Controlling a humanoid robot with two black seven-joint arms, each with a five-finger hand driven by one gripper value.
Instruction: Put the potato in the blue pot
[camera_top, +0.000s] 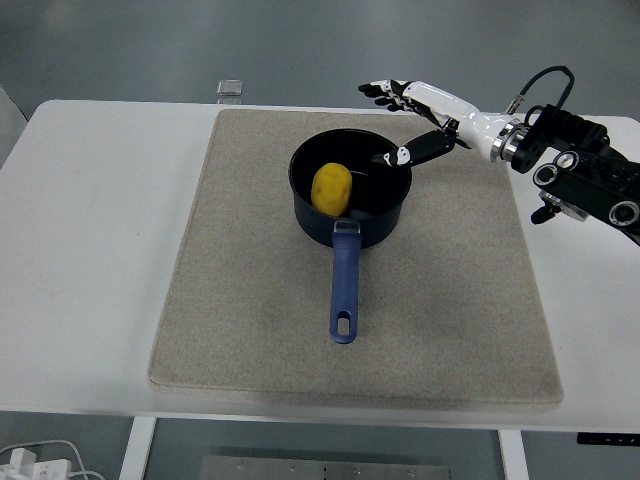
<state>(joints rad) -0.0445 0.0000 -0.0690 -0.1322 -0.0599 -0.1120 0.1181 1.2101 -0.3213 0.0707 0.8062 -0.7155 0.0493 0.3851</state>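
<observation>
Room: grey floor behind and below a white table (90, 250); a small clear box (229, 88) sits at the table's far edge, about 11 o'clock from the pot.
Surface: a beige mat (240, 300) covers the middle of the table; a white cable (40, 462) lies on the floor at 7 o'clock.
Pot (385, 215): dark blue, upright on the mat's far half, handle (344, 290) pointing to 6 o'clock.
Potato (331, 189): yellow, lying inside the pot, towards its 9 o'clock wall.
Right hand (408, 120): just beyond the pot's rim at 2 o'clock, fingers spread and holding nothing; the thumb (408, 154) reaches over the rim, apart from the potato.
Left arm: not seen.
Progress: the potato is in the pot and free of the hand, so the placing looks done.
Left to do: as I judge it, only to draw the hand clear of the rim without knocking the pot.
Risk: slight; the thumb is near the rim.
</observation>
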